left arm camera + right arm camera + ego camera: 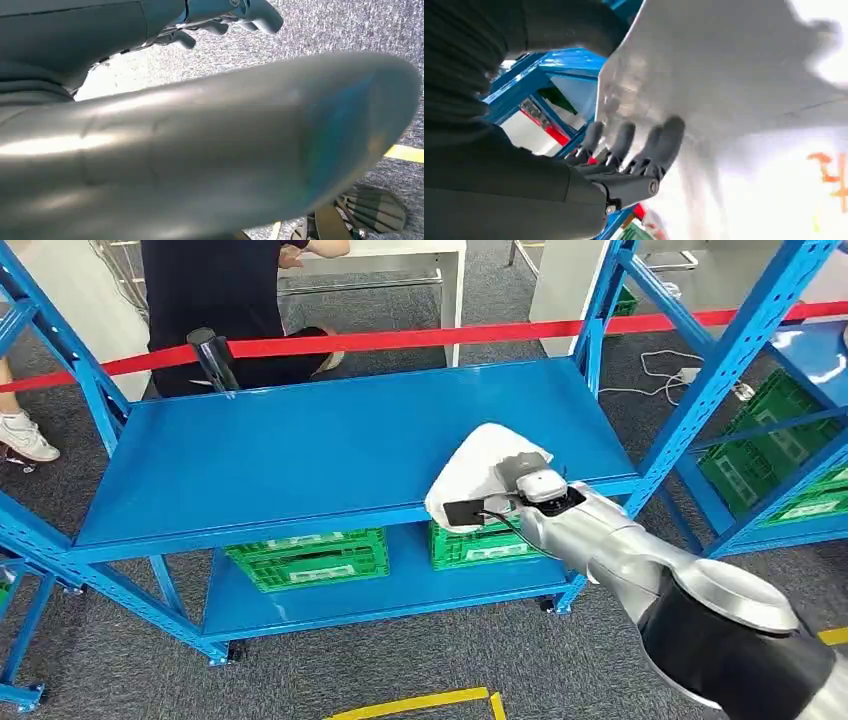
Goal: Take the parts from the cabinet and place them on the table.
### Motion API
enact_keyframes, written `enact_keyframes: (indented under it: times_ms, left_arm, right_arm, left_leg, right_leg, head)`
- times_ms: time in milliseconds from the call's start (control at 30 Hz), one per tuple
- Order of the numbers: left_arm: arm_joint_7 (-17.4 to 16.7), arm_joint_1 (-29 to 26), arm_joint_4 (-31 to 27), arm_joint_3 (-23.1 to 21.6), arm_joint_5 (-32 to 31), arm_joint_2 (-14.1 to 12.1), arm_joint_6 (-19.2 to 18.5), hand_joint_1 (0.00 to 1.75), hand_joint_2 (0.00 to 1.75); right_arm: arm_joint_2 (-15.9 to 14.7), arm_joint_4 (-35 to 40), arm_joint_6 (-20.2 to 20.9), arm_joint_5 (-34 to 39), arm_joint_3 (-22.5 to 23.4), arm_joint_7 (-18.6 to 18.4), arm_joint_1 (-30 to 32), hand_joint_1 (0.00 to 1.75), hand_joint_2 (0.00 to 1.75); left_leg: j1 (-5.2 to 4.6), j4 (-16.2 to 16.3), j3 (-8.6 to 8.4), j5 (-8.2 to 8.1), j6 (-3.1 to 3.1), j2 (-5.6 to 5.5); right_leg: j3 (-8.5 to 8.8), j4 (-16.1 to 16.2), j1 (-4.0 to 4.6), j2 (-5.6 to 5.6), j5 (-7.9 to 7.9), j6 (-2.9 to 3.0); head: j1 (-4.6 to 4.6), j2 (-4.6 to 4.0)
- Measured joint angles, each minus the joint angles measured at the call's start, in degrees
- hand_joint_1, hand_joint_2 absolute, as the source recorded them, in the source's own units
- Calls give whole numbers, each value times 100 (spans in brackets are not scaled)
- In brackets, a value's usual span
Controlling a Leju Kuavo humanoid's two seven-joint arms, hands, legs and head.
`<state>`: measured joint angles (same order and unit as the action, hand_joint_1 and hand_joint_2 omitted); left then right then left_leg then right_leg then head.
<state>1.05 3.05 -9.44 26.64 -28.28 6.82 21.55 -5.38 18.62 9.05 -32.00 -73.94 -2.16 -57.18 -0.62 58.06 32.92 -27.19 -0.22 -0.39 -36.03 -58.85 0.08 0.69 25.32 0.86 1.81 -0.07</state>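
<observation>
Currently, right hand (505, 495): fingers (659, 142) curled against the underside of a white bag-wrapped part (478, 472), holding it above the blue shelf (300, 455) front edge. Left hand (220, 20): fingers loosely curled, holding nothing.

Grey carpet (330, 670) is covering the floor, with yellow tape lines (420, 703) lying at six o'clock and a white cable (655, 370) trailing at two o'clock. A red barrier tape (400, 339) is stretching across the room at twelve o'clock, and behind it a white table (400, 260) is standing with a person in dark clothing (220, 300) beside it.
</observation>
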Motion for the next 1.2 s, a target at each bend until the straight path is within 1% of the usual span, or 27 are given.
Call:
enact_keyframes:
  times_ms: [267, 567, 733, 767, 1100, 1200]
  left_arm:
    - [-2, 5, 0, 26, -9, -2, 0, 0, 0]
    - [0, 1, 2, 77, 2, -2, 0, 0, 0]
    - [0, 2, 0, 83, 2, -2, 0, 0, 0]
    - [13, 1, 2, 85, 2, 0, 0, 0, 175]
    - [92, 1, 2, 87, 2, 0, 0, 0, 175]
    - [149, 0, 2, 100, 2, 0, 0, 0, 175]
  right_arm:
    - [-13, -2, 4, 31, 17, 13, -55, 175, 175]
    - [-13, -2, 50, 33, 17, 9, -73, 175, 175]
    - [-13, -2, -22, 70, 20, 2, -72, 175, 175]
    - [-11, -2, -77, 88, 22, -2, -72, 175, 175]
    - [11, 9, -345, 326, 168, 11, -119, 175, 175]
    - [11, 85, -520, 498, 277, 63, -234, 175, 175]
  left_leg:
    - [1, -2, -91, -32, 11, -4]
    - [0, 0, -114, -33, 14, -12]
    - [0, 0, -118, -36, 18, -11]
    - [0, 0, -118, -37, 19, -11]
    - [0, 0, -115, -37, 20, -11]
    - [0, 0, -112, -37, 19, -11]
  right_leg:
    - [99, 4, 1, -4, 33, -20]
    - [136, 16, 0, -15, 33, -23]
    - [141, 22, 1, -15, 34, -25]
    - [141, 22, 1, -15, 35, -25]
    - [141, 22, 0, -19, 33, -27]
    - [137, 22, 0, -18, 33, -28]
  head:
    - [0, 0]
    - [0, 0]
    - [-2, 0]
    - [0, 0]
    - [0, 0]
    - [-2, 0]
